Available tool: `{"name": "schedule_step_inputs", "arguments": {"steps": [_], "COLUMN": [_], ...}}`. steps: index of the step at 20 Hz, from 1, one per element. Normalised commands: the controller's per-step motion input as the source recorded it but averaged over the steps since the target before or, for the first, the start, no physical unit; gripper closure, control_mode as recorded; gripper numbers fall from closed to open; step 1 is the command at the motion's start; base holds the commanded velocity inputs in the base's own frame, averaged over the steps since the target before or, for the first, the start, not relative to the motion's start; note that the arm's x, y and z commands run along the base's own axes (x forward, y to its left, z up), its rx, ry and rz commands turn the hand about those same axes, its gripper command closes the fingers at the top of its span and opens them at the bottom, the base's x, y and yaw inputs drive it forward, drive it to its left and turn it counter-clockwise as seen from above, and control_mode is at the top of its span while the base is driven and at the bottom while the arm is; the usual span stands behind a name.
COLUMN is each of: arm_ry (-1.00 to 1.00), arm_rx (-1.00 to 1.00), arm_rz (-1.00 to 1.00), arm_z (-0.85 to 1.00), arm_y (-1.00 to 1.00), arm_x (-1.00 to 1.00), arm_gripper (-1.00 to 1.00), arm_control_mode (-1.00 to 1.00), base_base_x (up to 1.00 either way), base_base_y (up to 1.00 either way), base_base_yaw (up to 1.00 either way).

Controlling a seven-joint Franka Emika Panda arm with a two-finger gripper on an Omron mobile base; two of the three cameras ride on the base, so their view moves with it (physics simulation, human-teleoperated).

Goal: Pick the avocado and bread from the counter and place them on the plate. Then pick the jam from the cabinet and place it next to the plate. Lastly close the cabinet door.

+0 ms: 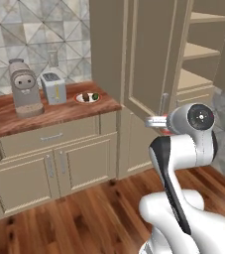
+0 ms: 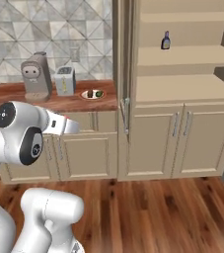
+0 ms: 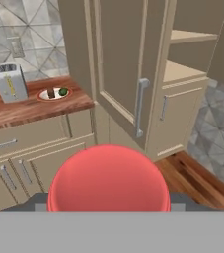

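Observation:
The jam fills the lower hand view as a round red lid, with my gripper shut on it. The jar hides the fingertips. I hold it in the air in front of the cabinet's open door, right of the counter. The plate, white with an orange-red rim, sits at the counter's right end. On it lie the dark-green avocado and the brown bread. The hand view shows the same plate with the avocado far ahead on the left.
A coffee machine and a toaster stand left of the plate. A dark bottle stands on an upper cabinet shelf. The open door's handle juts toward me. Wooden floor lies below.

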Motion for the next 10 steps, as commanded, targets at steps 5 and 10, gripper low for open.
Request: {"name": "schedule_step_inputs", "arguments": {"steps": [5, 10], "arm_ry": [0.00, 0.00], "arm_rx": [0.00, 0.00], "arm_rz": [0.00, 0.00], "arm_z": [0.00, 0.00], "arm_y": [0.00, 0.00], "arm_x": [0.00, 0.00], "arm_gripper": [1.00, 1.00], "arm_control_mode": [1.00, 1.00], "base_base_x": [0.42, 0.40], "base_base_y": [0.41, 0.52], "base_base_yaw": [-0.08, -0.07]}}
